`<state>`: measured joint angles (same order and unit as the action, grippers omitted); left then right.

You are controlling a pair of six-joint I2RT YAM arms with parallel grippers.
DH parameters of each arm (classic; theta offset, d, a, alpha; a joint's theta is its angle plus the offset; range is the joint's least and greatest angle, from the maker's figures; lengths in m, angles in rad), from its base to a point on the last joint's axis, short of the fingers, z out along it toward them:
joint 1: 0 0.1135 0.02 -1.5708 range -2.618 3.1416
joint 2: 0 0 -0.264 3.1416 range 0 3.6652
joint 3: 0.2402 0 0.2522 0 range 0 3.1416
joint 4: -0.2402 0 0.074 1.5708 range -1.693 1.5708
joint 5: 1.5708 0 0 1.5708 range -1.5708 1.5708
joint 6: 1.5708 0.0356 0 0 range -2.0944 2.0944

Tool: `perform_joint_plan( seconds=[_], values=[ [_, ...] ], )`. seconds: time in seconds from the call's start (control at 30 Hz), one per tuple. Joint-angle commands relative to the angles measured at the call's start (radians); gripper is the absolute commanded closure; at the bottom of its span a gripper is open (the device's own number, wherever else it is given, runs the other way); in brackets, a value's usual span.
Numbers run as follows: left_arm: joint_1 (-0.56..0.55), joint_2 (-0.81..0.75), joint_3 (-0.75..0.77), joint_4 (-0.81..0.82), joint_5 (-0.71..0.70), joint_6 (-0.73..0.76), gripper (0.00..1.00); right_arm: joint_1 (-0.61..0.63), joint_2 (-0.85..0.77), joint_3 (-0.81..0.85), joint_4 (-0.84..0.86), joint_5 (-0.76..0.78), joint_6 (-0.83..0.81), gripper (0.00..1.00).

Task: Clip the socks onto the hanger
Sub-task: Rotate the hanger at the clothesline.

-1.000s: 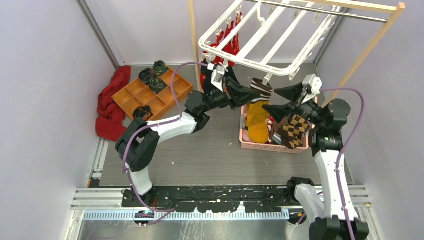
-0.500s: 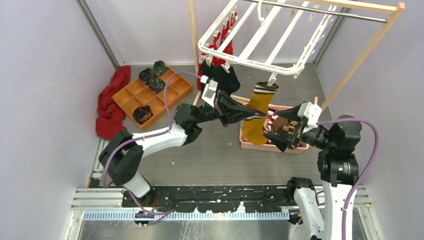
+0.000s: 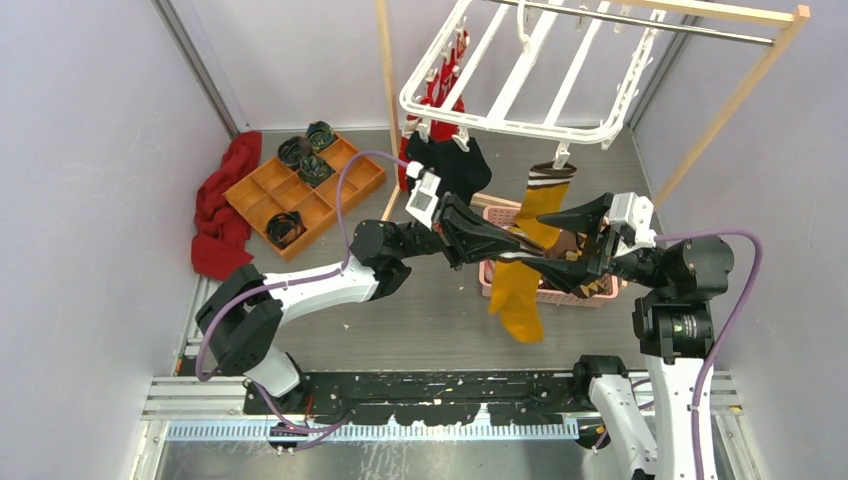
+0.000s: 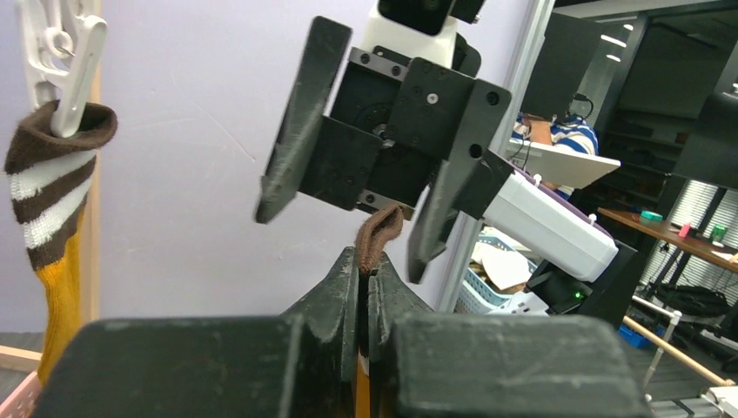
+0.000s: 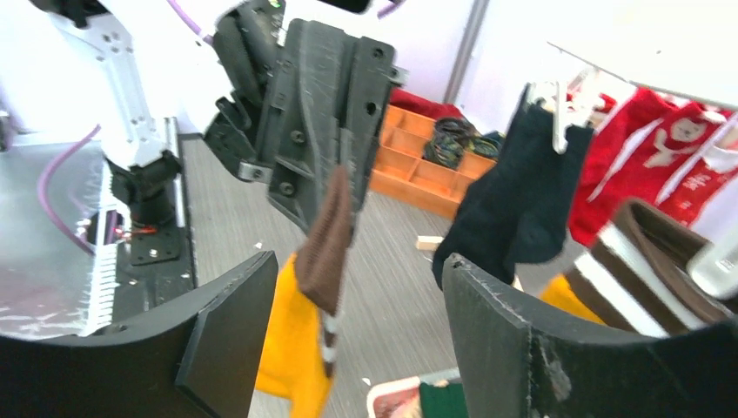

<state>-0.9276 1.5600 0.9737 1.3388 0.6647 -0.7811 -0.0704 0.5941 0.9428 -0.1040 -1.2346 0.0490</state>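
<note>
My left gripper is shut on the brown cuff of a mustard-yellow sock, which hangs free below it. In the left wrist view the cuff sticks up between the closed fingertips of that gripper. My right gripper is open, facing the left one, its jaws either side of the cuff without touching. The right wrist view shows the sock between its fingers. The white hanger carries a matching mustard sock, a black sock and red socks.
A pink basket with more socks sits under the grippers. An orange divided tray with dark rolled bundles and a red cloth lie at back left. The wooden rack stands at back right.
My left gripper has moved toward me with the mustard sock, which now hangs free in front of the basket. My right gripper has risen and turned to face it. The hanger turned, its front edge swinging right.
</note>
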Motion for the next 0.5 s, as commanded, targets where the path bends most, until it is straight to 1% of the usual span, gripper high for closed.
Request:
perform_joint_plan(
  seconds=[0.0,0.07,0.17,0.27,0.47],
  values=[
    [-0.004,-0.036,0.034,0.069,-0.051,-0.009,1.00,0.070,0.006,0.012,0.150,0.039,0.123,0.28],
    [-0.004,-0.037,0.041,0.069,-0.053,-0.017,1.00,0.110,0.009,0.016,0.138,0.054,0.117,0.31],
    [-0.004,-0.040,0.055,0.069,-0.051,-0.031,1.00,0.126,0.012,0.028,0.111,0.061,0.080,0.35],
    [-0.004,-0.047,0.061,0.069,-0.050,-0.035,1.00,0.131,0.016,0.044,0.032,0.066,0.030,0.38],
    [-0.004,-0.053,0.054,0.069,-0.055,-0.034,1.00,0.134,0.025,0.064,0.032,0.090,0.022,0.46]
  ],
)
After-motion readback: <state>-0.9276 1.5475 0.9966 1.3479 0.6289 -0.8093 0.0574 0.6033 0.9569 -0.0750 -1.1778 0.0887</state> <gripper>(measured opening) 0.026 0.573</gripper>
